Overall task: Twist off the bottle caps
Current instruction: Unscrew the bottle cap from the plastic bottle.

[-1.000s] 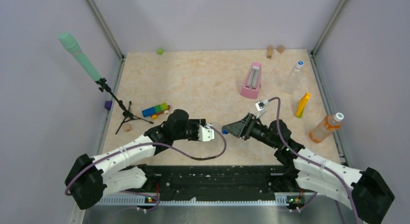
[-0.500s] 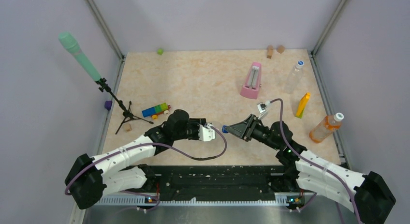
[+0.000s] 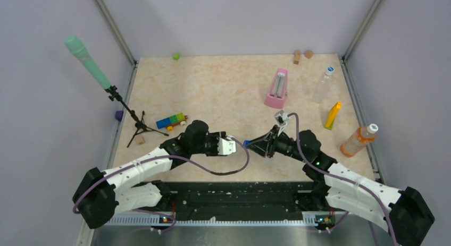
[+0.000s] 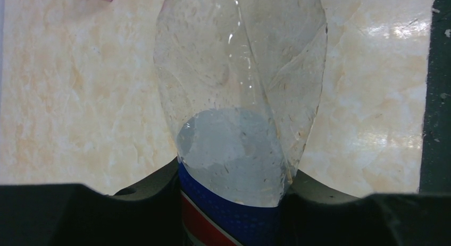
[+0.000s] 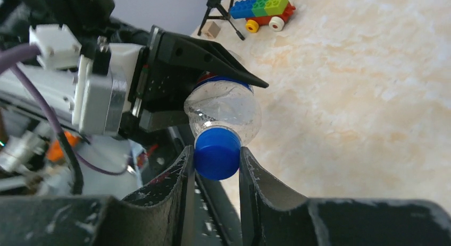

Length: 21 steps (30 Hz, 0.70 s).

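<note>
Tilted with its cap end higher, well above the table (image 3: pixel 213 86), close to the middle of its near edge, the short clear plastic bottle with a blue and red label (image 4: pixel 239 97) is held between the two arms. Its crinkled, see-through shoulder is speckled with tiny droplets. The left gripper (image 3: pixel 233 145) holds it around the labelled body, fingers tight against both sides. The dark blue round screw cap (image 5: pixel 216 153) sits on the neck, which points toward the right arm. The right gripper (image 3: pixel 251 145) is pinched narrowly on it, one scuffed black finger touching each side of the cap.

Beyond the held bottle, bare marbled surface reaches to the far edge, with a pink metronome (image 3: pixel 276 89) standing right of centre. Along the right edge the taller plain clear bottle (image 3: pixel 323 85) with its pale cap (image 3: pixel 330 69) lies near the far right corner. A slim yellow object (image 3: pixel 333 115) is beside it. The orange-tinted bottle (image 3: pixel 358 141) with its white cap (image 3: pixel 373 128) lies nearer the arms. A toy car of coloured bricks (image 3: pixel 171 120) and a black tripod stand (image 3: pixel 135 124) sit just beyond the left arm, near the left edge.
</note>
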{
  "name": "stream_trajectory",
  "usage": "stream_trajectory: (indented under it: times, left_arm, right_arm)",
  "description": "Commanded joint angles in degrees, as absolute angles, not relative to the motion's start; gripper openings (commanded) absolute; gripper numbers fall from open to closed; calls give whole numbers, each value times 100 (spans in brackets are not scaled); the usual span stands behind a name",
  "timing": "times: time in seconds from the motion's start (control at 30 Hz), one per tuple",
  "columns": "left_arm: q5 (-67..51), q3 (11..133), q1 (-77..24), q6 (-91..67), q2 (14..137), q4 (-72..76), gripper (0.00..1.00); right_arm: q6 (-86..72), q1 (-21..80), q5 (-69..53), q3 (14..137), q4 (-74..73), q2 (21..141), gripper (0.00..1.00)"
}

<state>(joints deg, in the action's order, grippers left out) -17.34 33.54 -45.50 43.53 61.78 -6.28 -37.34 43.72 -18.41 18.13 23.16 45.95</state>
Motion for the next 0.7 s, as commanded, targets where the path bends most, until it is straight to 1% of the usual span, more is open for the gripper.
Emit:
stream_trajectory:
  times: [0.0,0.1,0.27,0.33,0.43,0.47,0.5,0.57,0.6,0.63,0.67]
  left_arm:
    - [-2384,3548,-4465,4009,6147,-361,0]
    - [-2481,3504,-4409,3997,6065,-321,0]
    - [-2474,3480,-4390,4027,5950,-388,0]
    - [-2470,3480,-4386,4035,5925,-391,0]
    - [-2474,3476,-4386,4066,5955,-380,0]
    - [-2456,3488,-4386,4078,5985,-372,0]
    - [-2435,3489,-4386,4112,6012,-375,0]
    - [-2337,3485,-4386,4276,6060,-382,0]
    - [-2241,3495,-4393,4322,6083,-400,0]
    - [-2162,3491,-4394,4348,6102,-415,0]
    - [-2087,3483,-4395,4376,6108,-409,0]
  right_arm:
    - [-1061,4395,-2711,1680,2855,4646,0]
    - [308,4395,-3277,1457,3358,4668,0]
    - [2023,4403,-3371,1441,3162,4667,0]
    - [2440,4403,-3209,1363,3230,4612,0]
    - [2565,4403,-2663,1248,3517,4529,0]
    - [2444,4403,-2458,1183,3664,4493,2]
    - [2232,4403,-2311,1126,3806,4446,12]
    - [1460,4403,-1923,1082,4003,4323,46]
    - [953,4403,-1752,1078,4023,4243,61]
    - [455,4403,-1607,1081,4064,4164,67]
    - [-34,4403,-1486,1060,4118,4087,69]
